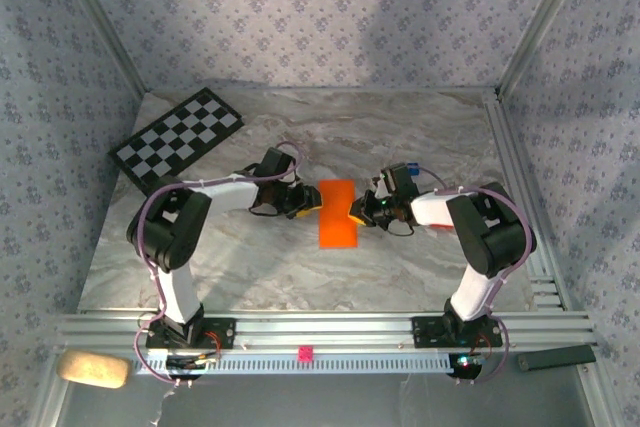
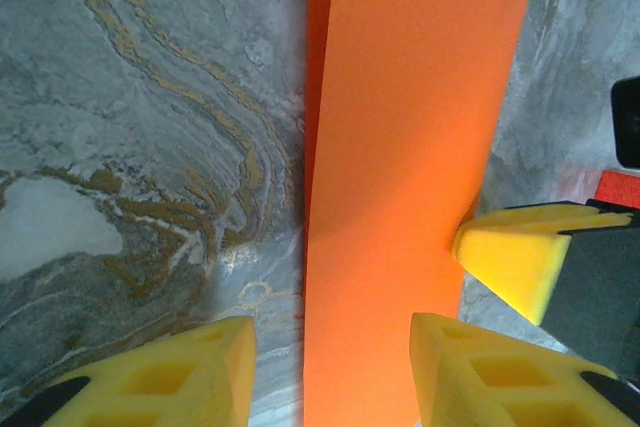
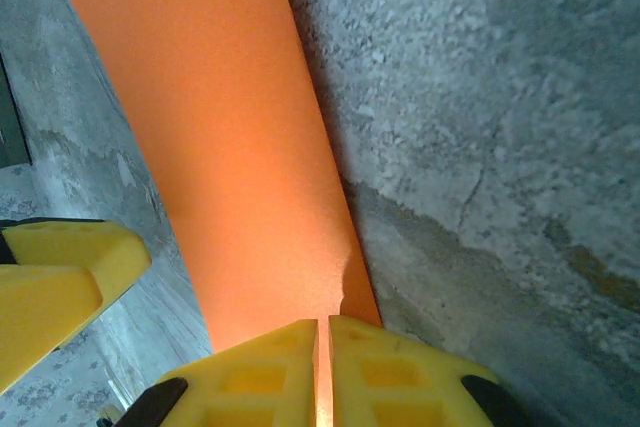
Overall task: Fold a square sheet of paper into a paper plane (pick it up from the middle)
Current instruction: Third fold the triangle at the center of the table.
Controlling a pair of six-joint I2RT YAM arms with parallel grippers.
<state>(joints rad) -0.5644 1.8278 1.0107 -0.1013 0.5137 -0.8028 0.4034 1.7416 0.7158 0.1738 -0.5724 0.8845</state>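
Note:
The square sheet of paper [image 1: 337, 213] lies flat mid-table as a long bright orange rectangle, doubled over, with a second layer showing along its left edge [image 2: 400, 147]. My left gripper [image 1: 308, 202] is at its left side, open. Its two yellow fingers straddle the strip's left edge [image 2: 333, 342], one over bare table, one over the paper. My right gripper [image 1: 362, 212] is at the right side, shut, its tips [image 3: 323, 332] resting on the paper's [image 3: 230, 147] right edge. The right gripper's finger [image 2: 510, 257] touches that edge in the left wrist view.
A black-and-white checkerboard [image 1: 177, 137] lies at the back left of the marble table [image 1: 420, 267]. Aluminium rails [image 1: 340, 332] run along the front edge, with a small pink piece [image 1: 305, 353] on them. A tan pad [image 1: 92, 368] and a black bar [image 1: 555, 357] lie in front.

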